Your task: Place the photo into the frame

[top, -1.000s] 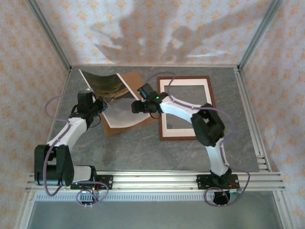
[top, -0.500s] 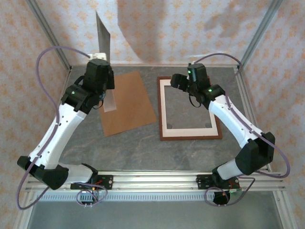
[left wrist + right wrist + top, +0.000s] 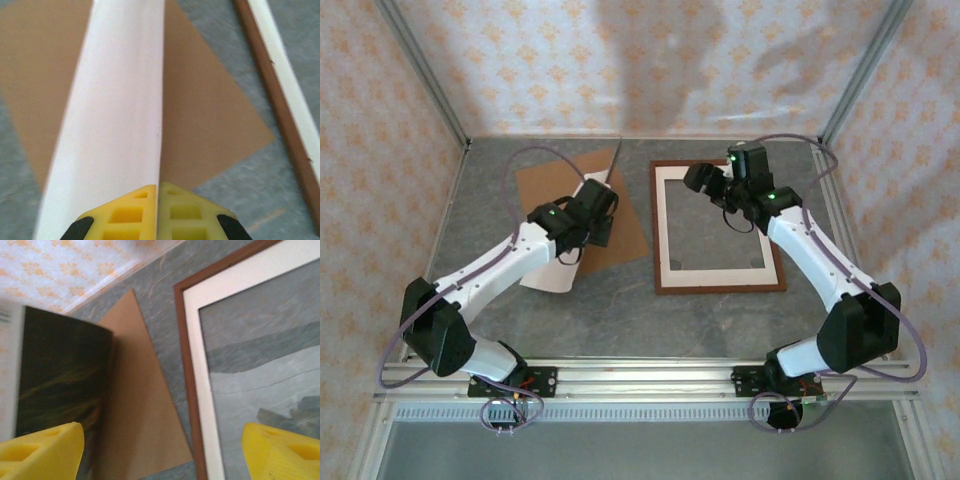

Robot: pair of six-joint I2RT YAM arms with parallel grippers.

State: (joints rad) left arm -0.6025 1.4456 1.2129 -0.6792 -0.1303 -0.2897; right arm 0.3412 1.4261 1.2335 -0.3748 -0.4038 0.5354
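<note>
Desk (image 3: 720, 320): grey mottled top inside papered walls; frame and board lie flat on it.
Photo (image 3: 120, 100): pinched at one edge, standing on edge and bowed over the board (image 3: 625, 235), left of the frame and apart from it. White back faces the left wrist camera, dark print the right one. Cannot tell whether its near end touches the desk.
Frame (image 3: 720, 288): flat, mat (image 3: 665, 230) seated in it, window bare.
Left jaws: pressed together on the photo's edge.
Right jaws: spread wide, holding nothing, over the frame's far left corner.
Handling: judged light, thin and floppy; the glossy face is likely slippery and easily creased or marked.
Hold: judged best at the margins, with a second pinch on the opposite edge to flatten it.
</note>
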